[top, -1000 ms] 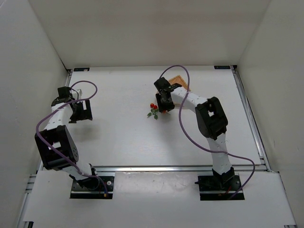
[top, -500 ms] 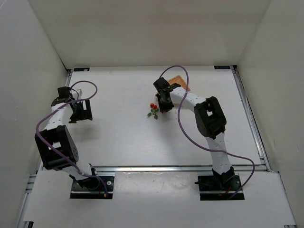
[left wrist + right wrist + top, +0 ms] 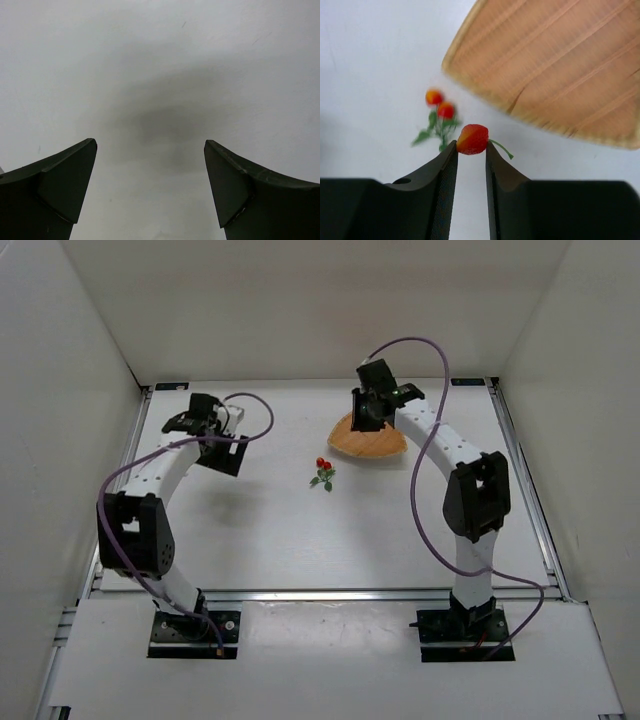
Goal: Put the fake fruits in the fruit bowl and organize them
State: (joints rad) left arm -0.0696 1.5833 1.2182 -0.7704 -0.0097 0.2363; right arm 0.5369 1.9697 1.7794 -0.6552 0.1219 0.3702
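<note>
The orange-tan fruit bowl [image 3: 372,443] sits on the table right of centre; it also shows in the right wrist view [image 3: 555,60]. Two tiny red cherries with green stems and leaves [image 3: 323,471] lie on the table just left of the bowl, also seen in the right wrist view [image 3: 440,107]. My right gripper [image 3: 366,416] hangs by the bowl's left edge, shut [image 3: 471,146] on a small red fruit with a green stem [image 3: 473,138]. My left gripper [image 3: 222,453] is open [image 3: 150,150] and empty above bare table, far left of the cherries.
White walls close in the table at the back and both sides. A metal rail [image 3: 320,594] runs along the near edge. Purple cables [image 3: 432,370] loop off both arms.
My right gripper has lifted and moved back and to the right, from beside the cherries to beside the bowl's left edge, uncovering the bowl. My left arm has swung right and away.
</note>
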